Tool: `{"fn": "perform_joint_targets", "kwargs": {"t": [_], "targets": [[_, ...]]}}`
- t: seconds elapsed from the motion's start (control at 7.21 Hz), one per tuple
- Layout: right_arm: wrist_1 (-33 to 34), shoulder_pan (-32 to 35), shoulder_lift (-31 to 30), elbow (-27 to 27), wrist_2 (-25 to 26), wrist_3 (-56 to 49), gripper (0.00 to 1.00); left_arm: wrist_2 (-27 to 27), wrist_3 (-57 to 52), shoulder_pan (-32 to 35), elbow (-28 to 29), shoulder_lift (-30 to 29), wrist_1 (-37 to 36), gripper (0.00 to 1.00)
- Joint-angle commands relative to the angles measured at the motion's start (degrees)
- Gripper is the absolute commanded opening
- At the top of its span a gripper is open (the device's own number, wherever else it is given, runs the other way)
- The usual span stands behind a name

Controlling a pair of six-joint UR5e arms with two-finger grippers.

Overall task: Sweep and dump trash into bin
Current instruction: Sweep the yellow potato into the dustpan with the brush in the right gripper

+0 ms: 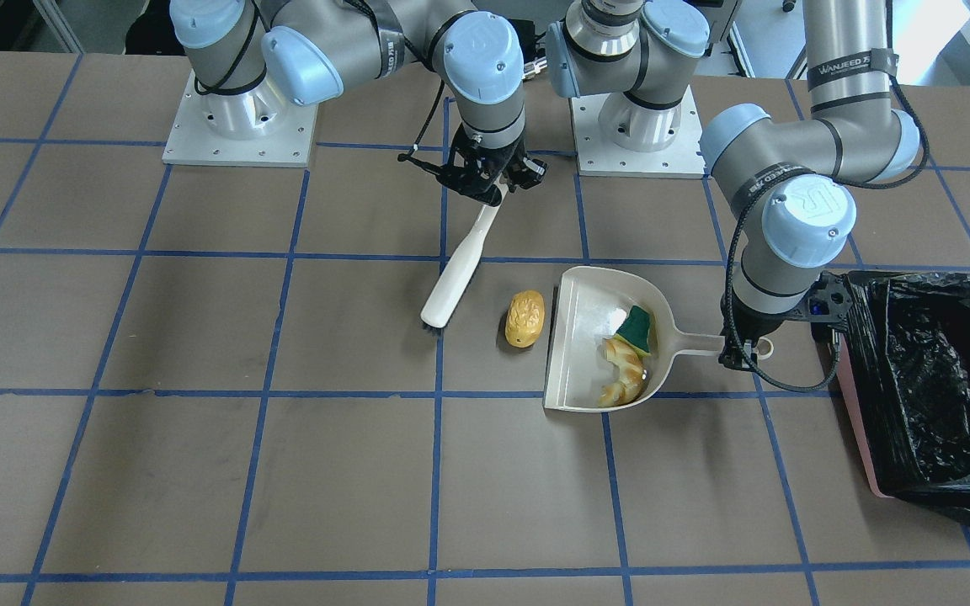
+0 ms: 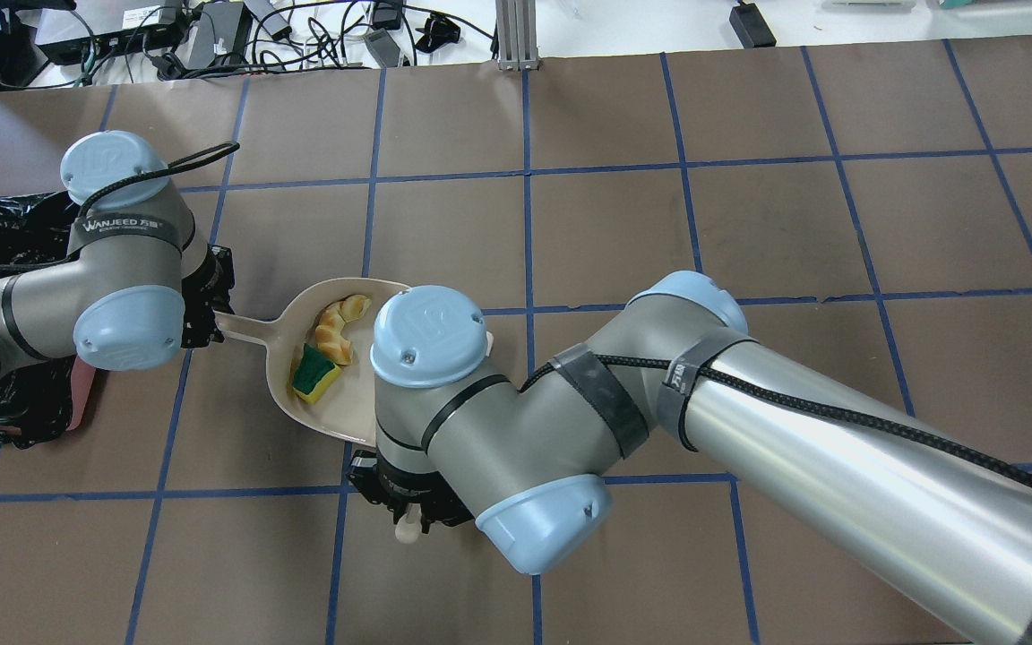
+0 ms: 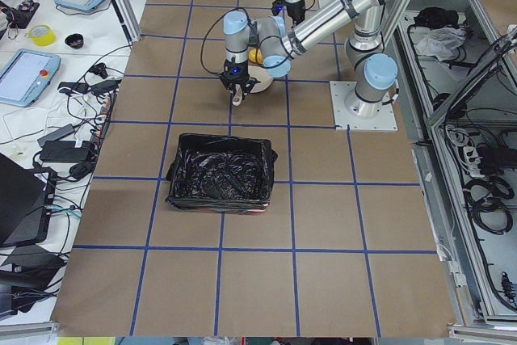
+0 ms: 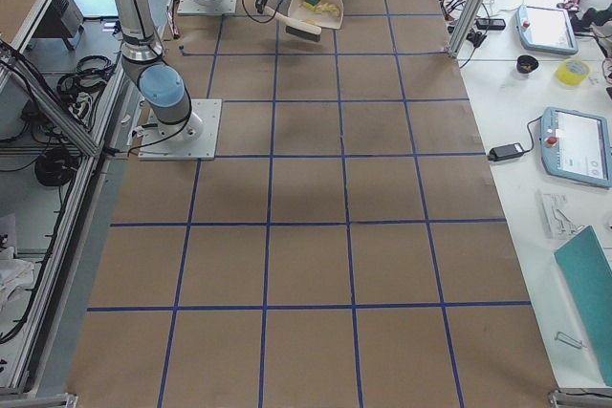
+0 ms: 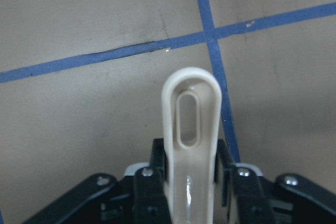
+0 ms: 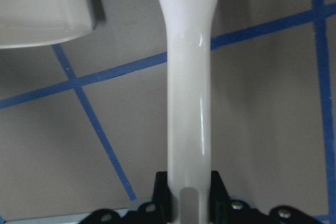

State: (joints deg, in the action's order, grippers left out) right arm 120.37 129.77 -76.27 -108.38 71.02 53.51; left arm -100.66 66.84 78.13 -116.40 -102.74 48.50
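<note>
Beige plastic dustpan (image 1: 582, 311), handle clamped in my left gripper (image 5: 190, 174); beige hand brush (image 1: 460, 265) clamped in my right gripper (image 6: 188, 190); golden-brown bread roll (image 1: 524, 318) mid-frame.

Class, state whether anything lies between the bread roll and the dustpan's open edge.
Nothing visible does. Only bare table separates the bread roll from the dustpan; the brush sits on the roll's other side.

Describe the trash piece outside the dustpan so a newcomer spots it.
From the black-lined bin, find the beige dustpan. Between its open edge and the brush lies the bread roll, a golden-brown lumpy oval. Unlike the croissant and sponge, it sits outside the pan.
</note>
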Motion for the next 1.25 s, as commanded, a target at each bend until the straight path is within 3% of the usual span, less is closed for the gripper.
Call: {"fn": "perform_joint_targets", "kwargs": {"t": [0.0, 0.28, 0.42, 0.55, 0.69, 0.97, 1.11], "targets": [[10.5, 2.5, 4.4, 2.3, -1.8, 1.9, 0.00, 0.0, 0.2, 0.0, -0.2, -0.1, -1.1, 0.00], [10.1, 2.5, 6.2, 6.4, -9.6, 13.1, 0.00, 0.0, 0.2, 0.1, 0.0, -0.1, -1.2, 0.00], [10.4, 1.6, 6.1, 6.9, -11.2, 16.9, 0.00, 0.1, 0.2, 0.1, 0.1, -0.3, -1.3, 0.00], [8.7, 1.2, 5.9, 6.5, -9.8, 16.8, 0.00, 0.5, 0.1, 0.1, 0.2, -0.3, -1.1, 0.00], [4.8, 0.7, 4.9, 6.9, -5.1, 16.2, 0.00, 0.7, 0.0, 0.1, 0.4, -0.3, -0.5, 0.00], [-10.8, -0.2, 0.7, 7.0, 9.1, 4.8, 0.00, 2.1, -0.2, 0.1, 2.0, 0.3, 2.2, 0.00], [-18.7, -1.3, -1.5, 7.0, 16.9, -0.3, 0.00, 4.7, -0.4, -0.2, 5.6, 0.8, 8.5, 0.00]]}}
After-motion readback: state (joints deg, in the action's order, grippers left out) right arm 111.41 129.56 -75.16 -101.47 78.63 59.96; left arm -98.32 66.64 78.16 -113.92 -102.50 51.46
